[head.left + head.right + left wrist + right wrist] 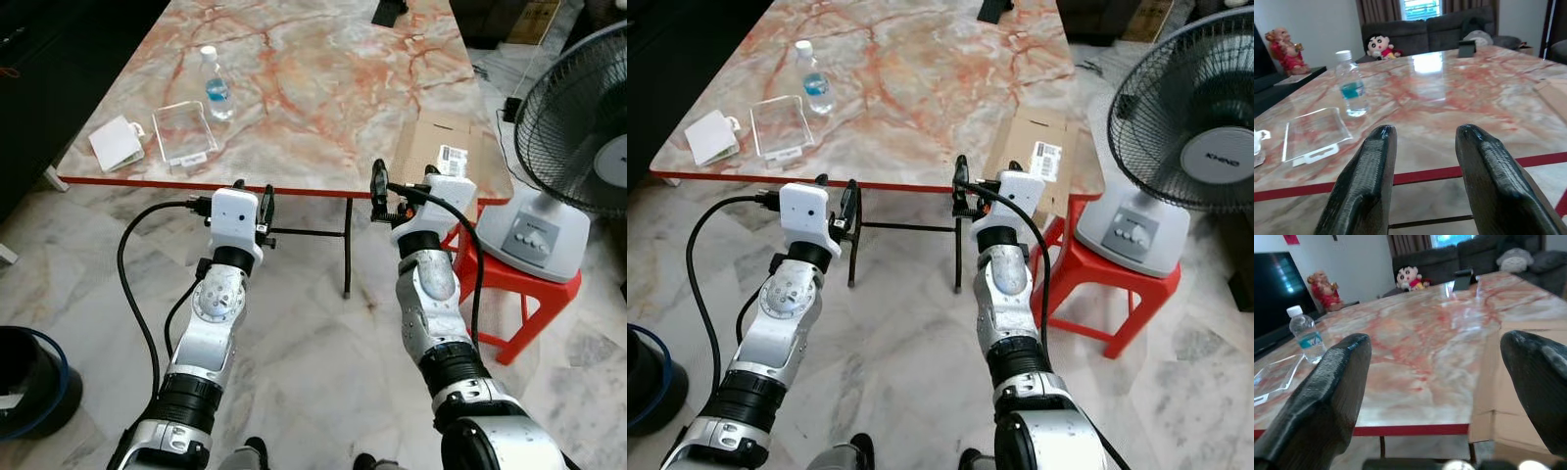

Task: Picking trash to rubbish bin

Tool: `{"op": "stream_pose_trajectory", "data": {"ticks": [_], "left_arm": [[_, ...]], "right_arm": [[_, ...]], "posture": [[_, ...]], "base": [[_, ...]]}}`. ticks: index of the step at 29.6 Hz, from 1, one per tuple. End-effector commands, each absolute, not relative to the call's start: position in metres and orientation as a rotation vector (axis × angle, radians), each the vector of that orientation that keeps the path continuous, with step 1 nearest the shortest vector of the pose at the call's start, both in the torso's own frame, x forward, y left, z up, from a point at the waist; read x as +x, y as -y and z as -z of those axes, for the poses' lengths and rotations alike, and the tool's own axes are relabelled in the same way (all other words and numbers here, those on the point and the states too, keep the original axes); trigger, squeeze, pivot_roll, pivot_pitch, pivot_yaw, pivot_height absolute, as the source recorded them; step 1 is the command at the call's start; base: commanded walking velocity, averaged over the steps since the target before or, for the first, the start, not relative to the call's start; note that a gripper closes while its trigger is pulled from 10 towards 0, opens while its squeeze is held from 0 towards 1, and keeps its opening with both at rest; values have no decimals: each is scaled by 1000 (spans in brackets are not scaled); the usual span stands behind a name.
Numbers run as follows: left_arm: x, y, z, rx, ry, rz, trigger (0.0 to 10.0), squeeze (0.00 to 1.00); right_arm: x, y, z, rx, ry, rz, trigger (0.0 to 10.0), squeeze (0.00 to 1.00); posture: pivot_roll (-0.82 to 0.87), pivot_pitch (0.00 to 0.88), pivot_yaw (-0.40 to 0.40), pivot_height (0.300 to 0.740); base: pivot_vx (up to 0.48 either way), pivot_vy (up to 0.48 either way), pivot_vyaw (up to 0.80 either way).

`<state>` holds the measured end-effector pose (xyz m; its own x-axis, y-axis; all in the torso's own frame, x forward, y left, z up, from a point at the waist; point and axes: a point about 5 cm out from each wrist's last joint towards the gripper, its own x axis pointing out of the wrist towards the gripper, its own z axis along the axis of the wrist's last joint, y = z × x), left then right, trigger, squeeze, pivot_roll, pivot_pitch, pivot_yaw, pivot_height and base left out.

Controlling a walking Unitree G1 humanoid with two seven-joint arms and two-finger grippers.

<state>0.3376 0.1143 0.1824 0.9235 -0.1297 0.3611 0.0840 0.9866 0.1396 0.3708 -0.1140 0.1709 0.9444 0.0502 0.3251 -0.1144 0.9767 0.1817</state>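
Observation:
A small plastic water bottle (216, 84) with a blue label stands on the marble table (333, 108), near its left end. Beside it lie a clear plastic tray (184, 132) and a white packet (117, 143). A flattened cardboard sheet (446, 152) lies over the table's right front corner. The dark rubbish bin (29, 382) stands on the floor at the lower left. My left gripper (252, 193) and right gripper (404, 179) are both held up just short of the table's red front edge. Both are open and hold nothing.
A standing fan (578, 117) rests on a red plastic stool (509, 284) to the right of the table. A dark object (390, 12) sits at the table's far end. A sofa (1440, 29) with a doll stands beyond the table. Marble floor lies between me and the table.

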Motion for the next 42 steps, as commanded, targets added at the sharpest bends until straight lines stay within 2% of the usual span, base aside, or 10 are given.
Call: {"op": "stream_pose_trajectory", "data": {"ticks": [1,23,34,42], "left_arm": [[337,-115,-178,129,371,105,10000,0],[336,-113,-177,130,381,114,10000,0],[331,-110,-173,124,375,134,10000,0],[329,-108,-168,124,359,143,10000,0]], "right_arm": [[371,111,-176,210,335,-99,10000,0],[368,108,-178,215,359,-133,10000,0],[366,111,-177,216,355,-136,10000,0],[363,124,-170,237,331,-94,10000,0]], "posture": [[130,187,3,740],[126,190,2,740],[122,191,-7,740],[115,185,-9,740]], "base": [[360,0,0],[411,0,-188],[0,0,0],[0,0,0]]}}
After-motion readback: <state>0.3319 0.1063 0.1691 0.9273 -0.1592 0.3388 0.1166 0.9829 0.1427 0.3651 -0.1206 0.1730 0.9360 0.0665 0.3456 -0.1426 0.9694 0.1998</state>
